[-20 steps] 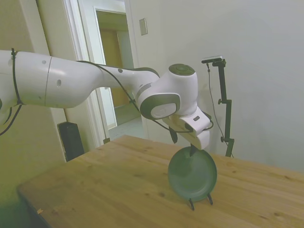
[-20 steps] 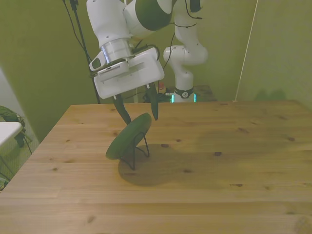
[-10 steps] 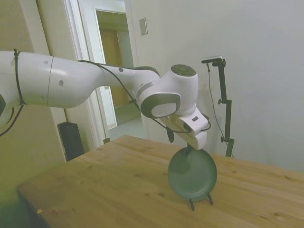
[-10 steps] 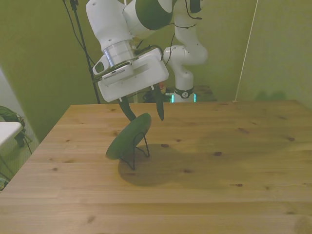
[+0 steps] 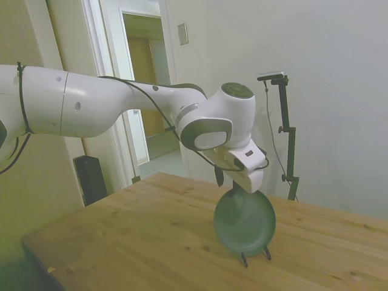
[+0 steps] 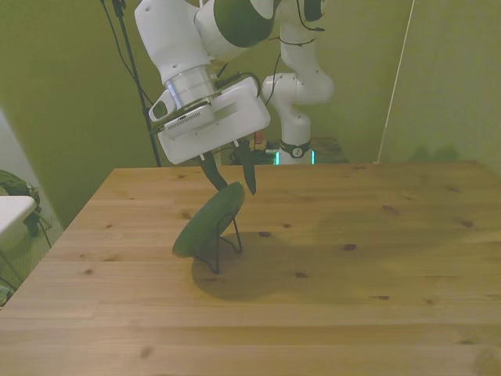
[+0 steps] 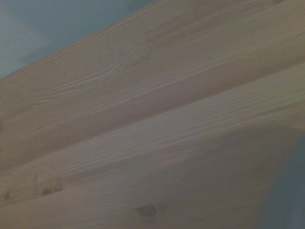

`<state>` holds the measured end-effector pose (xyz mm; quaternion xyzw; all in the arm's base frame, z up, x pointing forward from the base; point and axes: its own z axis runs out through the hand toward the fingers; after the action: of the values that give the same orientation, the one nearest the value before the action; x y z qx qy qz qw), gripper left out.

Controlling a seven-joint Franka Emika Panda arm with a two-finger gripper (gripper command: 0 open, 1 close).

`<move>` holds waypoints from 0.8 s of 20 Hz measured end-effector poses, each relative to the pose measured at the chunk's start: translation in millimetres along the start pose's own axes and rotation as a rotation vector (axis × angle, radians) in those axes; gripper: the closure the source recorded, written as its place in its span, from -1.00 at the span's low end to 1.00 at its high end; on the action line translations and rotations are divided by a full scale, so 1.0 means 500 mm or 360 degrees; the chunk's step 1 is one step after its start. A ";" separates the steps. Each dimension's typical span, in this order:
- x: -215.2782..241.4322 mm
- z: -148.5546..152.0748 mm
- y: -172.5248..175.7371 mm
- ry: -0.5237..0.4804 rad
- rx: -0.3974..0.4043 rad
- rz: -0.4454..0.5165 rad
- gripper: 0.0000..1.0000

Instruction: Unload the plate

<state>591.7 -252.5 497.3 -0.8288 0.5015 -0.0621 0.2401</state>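
Observation:
The dark grey-green plate [image 6: 205, 227] leans upright in a thin black wire stand [image 6: 225, 249] on the wooden table [image 6: 352, 274]. My gripper [image 6: 236, 190] comes down on the plate's top rim, one dark finger to each face, not yet shut on the rim. From the side, the plate [image 5: 244, 223] faces the camera and the gripper [image 5: 234, 187] sits at its top edge, partly hidden by the white hand. The stand's feet [image 5: 254, 257] show below the plate. The wrist view holds blurred table boards [image 7: 143, 119], the plate's edge at lower right and the area beyond the table at upper left.
The table's edge [image 5: 36, 248] nearest the doorway lies to the side view's left. A black speaker [image 5: 91, 179] stands on the floor beyond it.
The fingers have drawn partly together from a wide straddle over the plate's top rim. The plate has shifted very slightly on its stand.

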 end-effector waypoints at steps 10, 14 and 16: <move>0.003 -0.007 0.010 -0.0034 -0.0018 0.0013 1.00; 0.004 -0.008 0.012 -0.0037 -0.0020 0.0015 1.00; 0.004 -0.009 0.012 -0.0036 -0.0019 0.0015 1.00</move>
<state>586.5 -258.0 498.0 -0.8285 0.5031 -0.0486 0.2410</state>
